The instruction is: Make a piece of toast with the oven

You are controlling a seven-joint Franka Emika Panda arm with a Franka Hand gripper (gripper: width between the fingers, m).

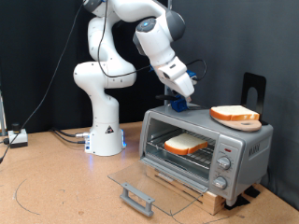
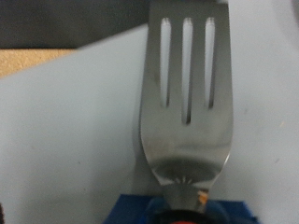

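- The brown counter (image 1: 56, 187) carries everything.
- The robot's white base (image 1: 106, 140) stands on it.
- The oven (image 1: 234, 149) rests on it, glass door (image 1: 154, 187) lowered flat.

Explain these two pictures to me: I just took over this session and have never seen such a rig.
The exterior view looks from the side at a white robot arm on a brown table. Its pincer hovers over the top of the silver oven. The oven's glass door lies open, and the piece of toast sits on the rack inside. Another slice on a round board rests on the oven's top. The wrist view looks along the pincer: a slotted metal spatula stands in front of it, above the oven's pale top.
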